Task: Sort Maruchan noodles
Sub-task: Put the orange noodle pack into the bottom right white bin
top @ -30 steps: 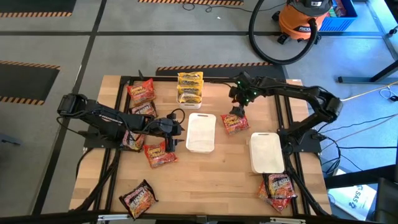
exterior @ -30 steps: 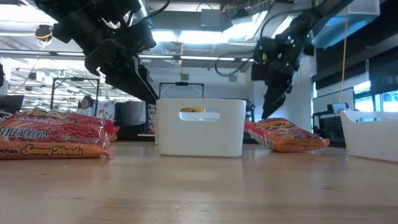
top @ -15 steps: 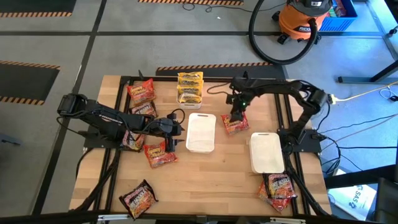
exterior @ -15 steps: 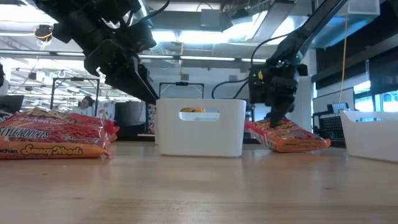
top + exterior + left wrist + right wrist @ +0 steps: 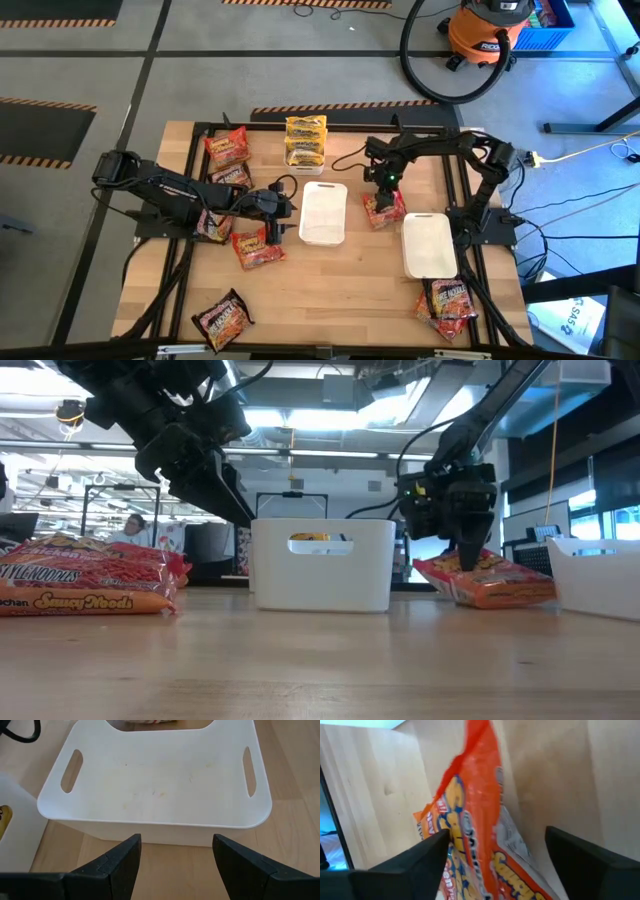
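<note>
1. Right claw: down over a red-orange noodle packet near the middle of the tabletop, between the two white trays; fingers apart, straddling the packet, not yet clamped.
2. Left claw: waits beside the centre tray, on the side toward the left edge; fingers apart, nothing between them.
3. Remaining Maruchan noodles: yellow packets at the far edge; red and dark packets toward the far left corner; one red packet beside the left claw; a dark packet at the near left; two packets at the near right corner.
4. Handling advice: the packet is crinkly and partly lifted at one end; close squarely across its width, well in from the edge, so the film does not slip out, then lift clear before carrying.
5. Not discernible: whether the fingertips touch the tabletop; the right tray interior beyond its bare floor; the packets under the left arm.
</note>
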Motion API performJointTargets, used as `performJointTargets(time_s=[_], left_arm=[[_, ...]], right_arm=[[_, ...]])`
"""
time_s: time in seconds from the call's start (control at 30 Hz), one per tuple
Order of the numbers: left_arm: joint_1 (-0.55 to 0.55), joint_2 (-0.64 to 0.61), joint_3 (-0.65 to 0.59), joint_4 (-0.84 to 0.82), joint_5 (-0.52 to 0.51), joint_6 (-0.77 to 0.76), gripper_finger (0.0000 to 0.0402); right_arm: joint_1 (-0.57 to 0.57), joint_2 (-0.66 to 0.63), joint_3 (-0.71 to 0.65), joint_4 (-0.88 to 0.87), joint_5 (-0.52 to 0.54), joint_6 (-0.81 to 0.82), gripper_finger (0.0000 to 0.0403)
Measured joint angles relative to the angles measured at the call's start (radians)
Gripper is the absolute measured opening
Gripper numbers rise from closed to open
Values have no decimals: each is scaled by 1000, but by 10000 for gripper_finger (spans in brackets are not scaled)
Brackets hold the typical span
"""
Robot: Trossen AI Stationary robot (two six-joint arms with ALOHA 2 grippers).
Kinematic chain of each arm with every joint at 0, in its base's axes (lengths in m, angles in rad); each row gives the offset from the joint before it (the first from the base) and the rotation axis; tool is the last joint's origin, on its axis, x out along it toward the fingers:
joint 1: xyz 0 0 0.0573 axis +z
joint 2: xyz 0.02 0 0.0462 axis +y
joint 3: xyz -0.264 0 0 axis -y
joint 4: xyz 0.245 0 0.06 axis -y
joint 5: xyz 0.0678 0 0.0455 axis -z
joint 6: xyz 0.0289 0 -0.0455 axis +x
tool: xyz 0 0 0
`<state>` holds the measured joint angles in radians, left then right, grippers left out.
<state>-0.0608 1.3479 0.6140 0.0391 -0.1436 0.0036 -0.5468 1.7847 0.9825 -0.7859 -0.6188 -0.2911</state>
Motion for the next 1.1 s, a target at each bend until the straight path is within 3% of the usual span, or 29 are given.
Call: performJointTargets(time_s=[0.37, 0.5, 0.73, 1.1], left_arm=[[0, 0, 0, 0, 7, 0, 239], [0, 0, 0, 0, 7, 0, 239], [0, 0, 0, 0, 4, 0, 240], [0, 0, 0, 0, 3, 0, 240]], right_arm=[[16, 4, 0, 19, -74, -52, 107], [16, 1, 1, 24, -73, -59, 54], [17, -62, 0, 25, -8, -61, 43], [17, -313, -1, 3, 88, -2, 37]])
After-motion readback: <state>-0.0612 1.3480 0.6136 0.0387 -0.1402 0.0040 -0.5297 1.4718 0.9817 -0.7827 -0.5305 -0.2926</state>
